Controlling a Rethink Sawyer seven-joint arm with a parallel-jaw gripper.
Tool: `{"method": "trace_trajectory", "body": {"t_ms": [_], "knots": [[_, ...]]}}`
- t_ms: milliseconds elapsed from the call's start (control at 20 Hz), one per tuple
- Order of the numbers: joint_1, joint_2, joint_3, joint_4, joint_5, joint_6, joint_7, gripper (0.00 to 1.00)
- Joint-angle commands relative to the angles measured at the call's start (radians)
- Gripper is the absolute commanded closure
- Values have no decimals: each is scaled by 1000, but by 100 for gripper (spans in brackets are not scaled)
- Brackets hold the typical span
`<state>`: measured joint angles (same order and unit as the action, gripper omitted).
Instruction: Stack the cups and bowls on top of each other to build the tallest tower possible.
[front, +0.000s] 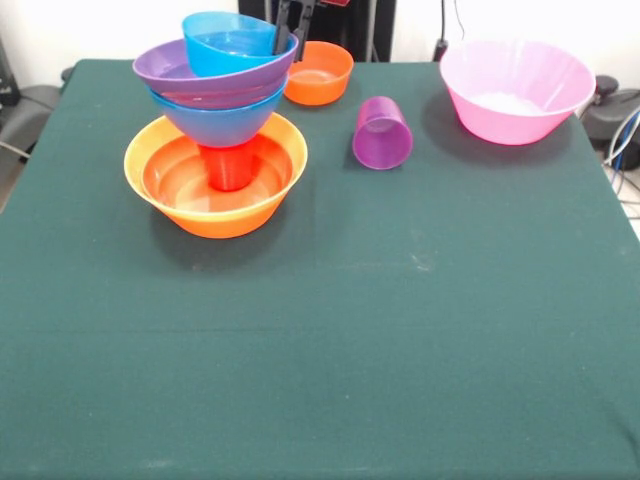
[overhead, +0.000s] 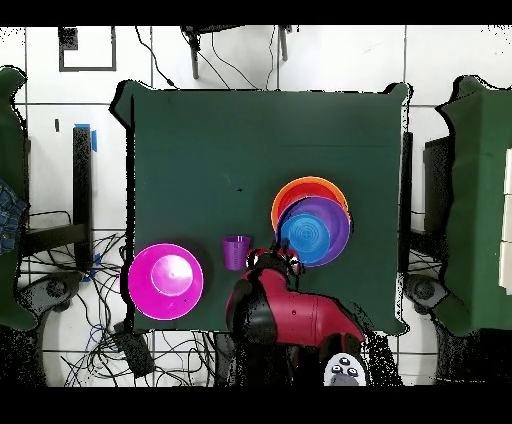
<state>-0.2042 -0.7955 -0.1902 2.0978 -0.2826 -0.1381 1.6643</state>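
The tower stands at the left in the front view. Its base is the large orange bowl (front: 215, 212) with a shallow red-orange bowl (front: 170, 178) nested in it. A red cup (front: 228, 168) stands in that and carries a blue bowl (front: 220, 120), a purple bowl (front: 205, 78) and a small blue bowl (front: 232, 42), which sits tilted. My gripper (front: 292, 32) hangs just behind the small blue bowl's right rim. A purple cup (front: 382, 132) lies on its side. From above, the tower (overhead: 310, 228), the purple cup (overhead: 237, 252) and my gripper (overhead: 283, 262) all show.
A small orange bowl (front: 320, 72) sits behind the tower, right beside the gripper. A large pink bowl (front: 515, 90) stands at the far right corner, and also shows from above as the pink bowl (overhead: 166, 281). The dark green cloth (front: 330, 350) covers the table.
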Motion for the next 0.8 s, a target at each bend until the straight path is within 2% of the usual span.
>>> {"method": "trace_trajectory", "body": {"t_ms": [50, 600, 650, 800], "knots": [[7, 118, 68, -10, 37, 33, 177, 100], [-31, 111, 95, -37, 46, 72, 166, 100], [-38, 109, 106, -37, 44, 70, 164, 0], [-57, 95, 118, -27, 60, 81, 181, 0]]}}
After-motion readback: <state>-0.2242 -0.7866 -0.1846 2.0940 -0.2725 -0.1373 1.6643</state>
